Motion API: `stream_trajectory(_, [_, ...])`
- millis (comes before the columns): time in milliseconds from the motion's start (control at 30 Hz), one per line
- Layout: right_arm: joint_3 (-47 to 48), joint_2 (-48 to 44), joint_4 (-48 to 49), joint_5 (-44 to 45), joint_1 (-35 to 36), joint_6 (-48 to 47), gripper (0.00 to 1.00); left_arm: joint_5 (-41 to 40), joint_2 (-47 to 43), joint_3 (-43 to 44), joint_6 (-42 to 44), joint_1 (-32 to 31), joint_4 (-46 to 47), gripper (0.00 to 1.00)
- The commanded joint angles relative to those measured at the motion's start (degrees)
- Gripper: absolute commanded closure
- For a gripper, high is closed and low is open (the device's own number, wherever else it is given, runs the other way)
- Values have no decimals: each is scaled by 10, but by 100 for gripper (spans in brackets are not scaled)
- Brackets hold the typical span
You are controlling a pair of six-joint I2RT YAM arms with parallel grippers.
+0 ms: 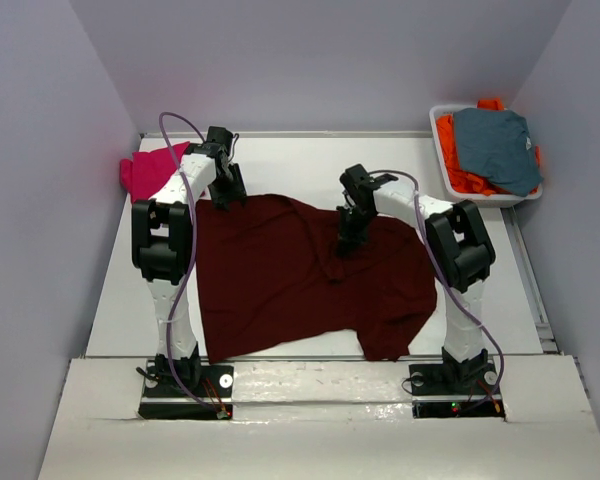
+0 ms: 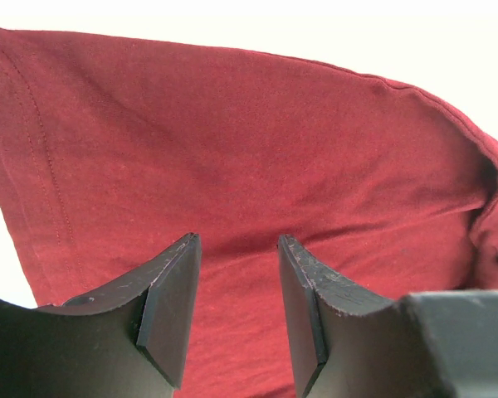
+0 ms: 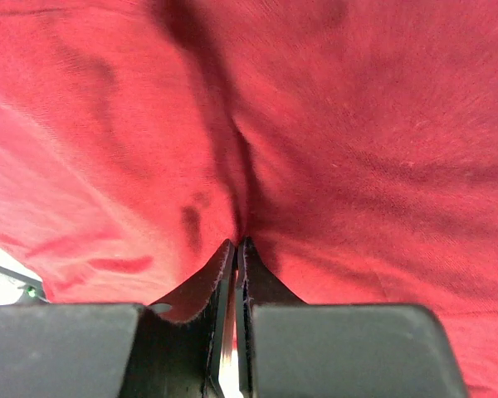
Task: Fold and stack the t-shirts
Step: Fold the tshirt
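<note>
The large dark maroon t-shirt (image 1: 280, 285) lies spread over the middle of the table. My left gripper (image 1: 227, 196) hovers over its far left corner; in the left wrist view the gripper (image 2: 236, 242) is open and empty, with the maroon cloth (image 2: 232, 124) and a stitched hem beneath it. My right gripper (image 1: 346, 243) is down on the shirt's middle right; in the right wrist view it (image 3: 236, 243) is shut, pinching a ridge of maroon cloth (image 3: 357, 124) that creases away from its tips. A magenta-pink t-shirt (image 1: 148, 170) lies at the far left of the table.
A white bin (image 1: 446, 176) at the far right corner holds a grey-blue garment (image 1: 496, 148) on top of an orange one (image 1: 457, 150). Purple walls close in the table on the left, back and right.
</note>
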Motion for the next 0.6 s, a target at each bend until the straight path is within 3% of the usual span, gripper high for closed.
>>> stream_trajectory(0, [90,-23,-36,46,3,-10,93,0,-25,-1,8,4,-7,47])
stream_trajectory(567, [408,78,-181,120,-53,-38,93,-9,-27,-1,7,4,-7,47])
